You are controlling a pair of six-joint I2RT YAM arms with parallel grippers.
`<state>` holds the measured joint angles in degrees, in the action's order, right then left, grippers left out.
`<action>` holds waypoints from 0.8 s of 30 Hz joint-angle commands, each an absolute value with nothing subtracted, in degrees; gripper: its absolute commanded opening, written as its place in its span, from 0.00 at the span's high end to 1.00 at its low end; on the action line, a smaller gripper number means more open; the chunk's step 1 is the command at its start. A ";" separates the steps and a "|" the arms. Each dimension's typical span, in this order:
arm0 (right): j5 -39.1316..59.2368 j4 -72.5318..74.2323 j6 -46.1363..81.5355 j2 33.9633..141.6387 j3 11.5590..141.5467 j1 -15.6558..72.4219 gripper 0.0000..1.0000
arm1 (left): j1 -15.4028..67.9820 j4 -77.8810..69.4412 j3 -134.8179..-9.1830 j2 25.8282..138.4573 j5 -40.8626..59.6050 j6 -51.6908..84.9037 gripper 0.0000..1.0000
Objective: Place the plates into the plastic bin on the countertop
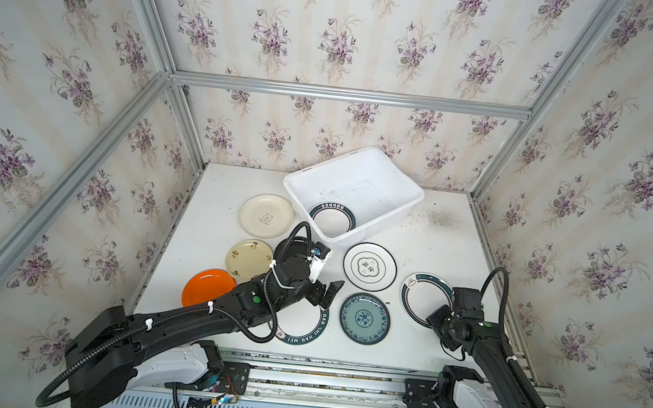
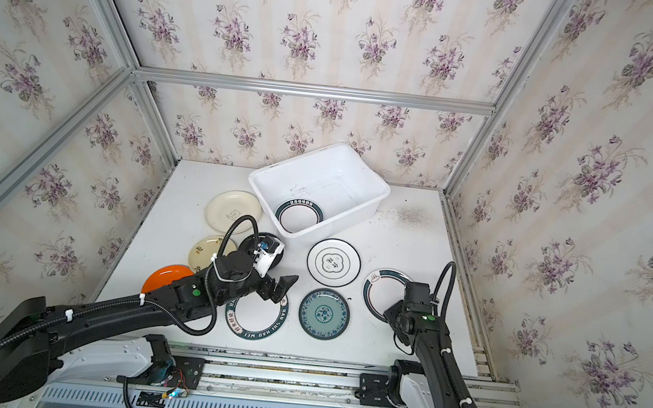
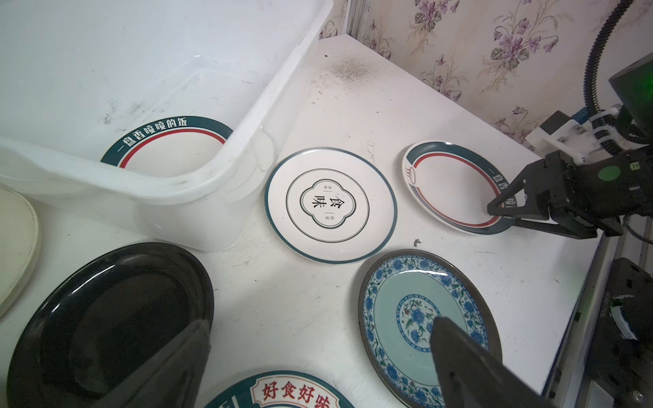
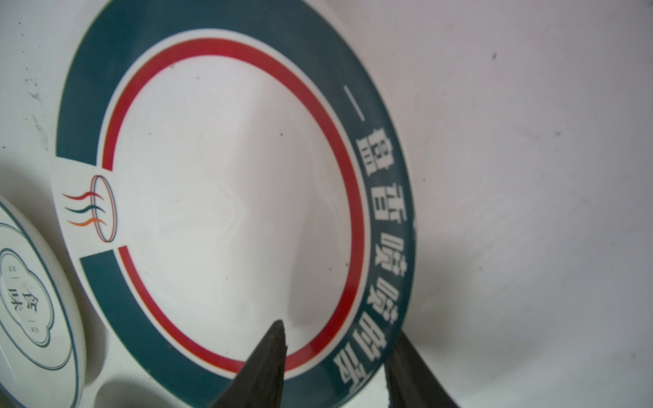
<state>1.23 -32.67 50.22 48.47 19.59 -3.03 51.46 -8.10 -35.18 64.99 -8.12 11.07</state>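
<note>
The white plastic bin (image 1: 395, 171) stands at the back of the countertop (image 1: 421, 241) with one dark-rimmed plate (image 1: 331, 220) inside. My right gripper (image 4: 339, 330) straddles the near rim of a teal-and-red-ringed plate (image 4: 219, 197), one finger above and one outside the rim, jaws half closed with a gap left; the plate lies flat. My left gripper (image 1: 326, 297) hovers wide open and empty over a lettered plate (image 1: 302, 328), between the black plate (image 3: 106, 311) and the teal-patterned plate (image 1: 365, 318). A white plate with a clover mark (image 1: 370, 266) lies in front of the bin.
Two cream plates (image 1: 266, 215) (image 1: 248, 257) and an orange plate (image 1: 206, 285) lie on the left side. Aluminium framing (image 1: 479, 239) and flowered walls close in the countertop. A dark scuff patch (image 1: 440, 218) marks the surface right of the bin.
</note>
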 commanded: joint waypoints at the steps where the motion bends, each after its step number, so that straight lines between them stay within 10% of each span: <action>1: 1.71 -30.55 52.78 47.97 18.40 -2.99 0.58 | 51.50 -8.13 -35.82 64.95 -8.41 10.62 0.01; 24: -0.10 -26.61 57.26 43.90 14.50 -2.99 0.85 | 51.50 -7.97 -36.12 65.57 -8.17 10.63 0.01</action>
